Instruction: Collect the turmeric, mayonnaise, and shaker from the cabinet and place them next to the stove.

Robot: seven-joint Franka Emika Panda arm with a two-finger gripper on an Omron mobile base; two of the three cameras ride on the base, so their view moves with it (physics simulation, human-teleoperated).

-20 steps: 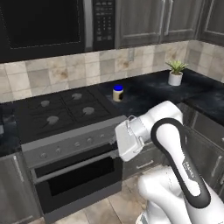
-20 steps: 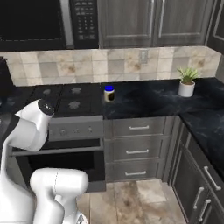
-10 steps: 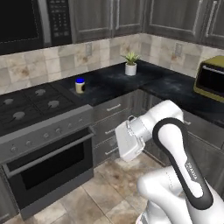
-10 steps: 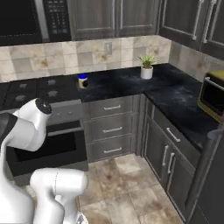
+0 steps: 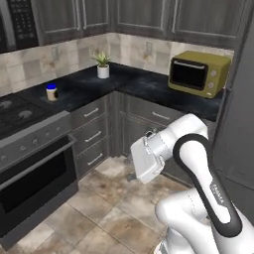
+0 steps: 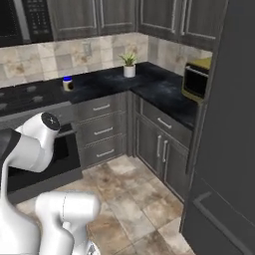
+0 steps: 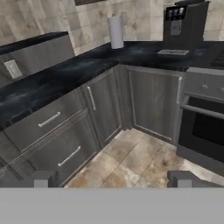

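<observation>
The mayonnaise, a blue-lidded jar, stands on the black counter just right of the stove. My arm is folded close to the base, and its white hand hangs over the tiled floor, far from the jar. In the hand view my gripper is open, with its fingertips wide apart and nothing between them. It faces low drawers and doors under another black counter. The turmeric, the shaker and the cabinet are out of view.
A potted plant and an olive microwave sit on the corner counter. A tall plain grey fridge rises at the right. The tiled floor gives free room. A paper towel roll and a coffee machine stand on the counter facing the hand.
The whole picture has swung: the base has turned right. Stove and jar slid to the left of both views, while microwave and fridge came in. The arm keeps its folded pose.
</observation>
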